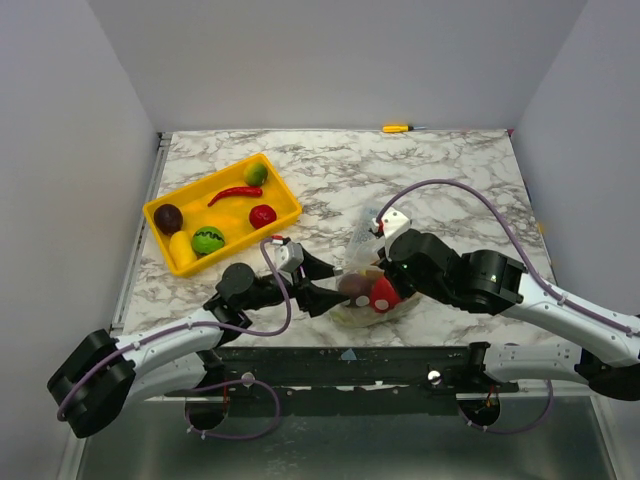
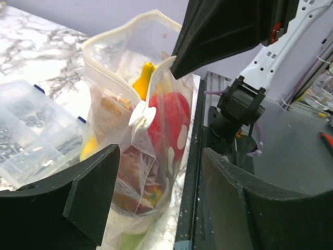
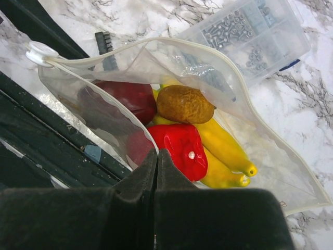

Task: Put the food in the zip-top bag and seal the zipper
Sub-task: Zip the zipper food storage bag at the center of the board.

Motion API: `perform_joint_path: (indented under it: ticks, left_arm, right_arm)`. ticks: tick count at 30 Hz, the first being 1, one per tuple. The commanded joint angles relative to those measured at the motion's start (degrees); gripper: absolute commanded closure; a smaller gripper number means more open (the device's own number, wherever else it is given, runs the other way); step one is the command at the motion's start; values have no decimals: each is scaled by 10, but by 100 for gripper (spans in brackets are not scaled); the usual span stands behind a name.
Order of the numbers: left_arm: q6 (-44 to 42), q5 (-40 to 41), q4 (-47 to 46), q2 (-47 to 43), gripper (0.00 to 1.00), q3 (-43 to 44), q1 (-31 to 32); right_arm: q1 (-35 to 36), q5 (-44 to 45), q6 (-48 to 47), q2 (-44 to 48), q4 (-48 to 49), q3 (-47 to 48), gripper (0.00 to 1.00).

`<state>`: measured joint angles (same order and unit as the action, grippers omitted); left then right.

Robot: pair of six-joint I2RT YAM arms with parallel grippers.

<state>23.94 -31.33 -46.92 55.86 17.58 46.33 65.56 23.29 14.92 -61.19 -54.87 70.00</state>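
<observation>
The clear floppy zip-top bag [image 1: 365,262], holding red and yellow toy food [image 3: 177,143], sits gaping at the marble table [image 1: 450,170]'s near edge. Sealing its zipper strip [image 3: 182,44] should go best by pinching the white slider tab [image 2: 141,114] squarely while the rim stays taut. The left gripper [image 2: 158,182] reaches in nearly level, fingers spread around the bag; the right gripper [image 3: 157,156], angled down, pinches its near wall.

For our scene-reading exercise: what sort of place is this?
Likely a robotics lab cell: plain walls around a marble-patterned table, left arm and right arm at its edge, toy food in a yellow tray.
</observation>
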Motion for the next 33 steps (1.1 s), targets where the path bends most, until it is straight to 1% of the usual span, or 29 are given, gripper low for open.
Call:
perform_joint_path:
  ticks: [1,7,10,11,12,14,15,16,18,19,21,24,28,33]
  left_arm:
    - [-44,45,-108,29,36,-16,10]
    - [-50,58,-135,54,43,-11,17]
    - [-46,63,-140,57,51,-10,17]
    - [-47,55,-140,58,56,-9,17]
    - [-47,50,-137,58,64,-7,17]
    - [-48,51,-119,57,90,-2,17]
    - [-50,49,-108,56,98,1,17]
    - [-51,47,-101,55,100,3,17]
    - [-48,49,-95,52,100,2,17]
    - [-46,48,-93,50,100,3,17]
    - [-44,43,-92,46,100,3,17]
    - [-41,42,-81,42,100,7,17]
    - [-26,45,-69,41,100,14,18]
    - [-8,46,-75,46,100,12,18]
  right_arm:
    - [0,-14,-8,0,19,4,99]
    - [0,-16,-9,-3,17,8,99]
    - [0,-18,-10,-2,20,8,99]
    - [0,-20,-11,-3,20,8,99]
    - [0,-21,-13,-4,21,8,99]
    - [0,-19,-16,-7,21,11,99]
    - [0,-19,-16,-11,18,15,99]
    - [0,-20,-19,-14,17,22,98]
    - [0,-36,-28,-24,18,39,89]
    - [1,-53,-36,-30,19,52,82]
    - [0,-90,-54,-41,28,73,69]
    - [1,-148,-85,-53,59,88,58]
    - [0,-204,-134,-58,131,60,52]
    - [0,-211,-189,-65,200,34,52]
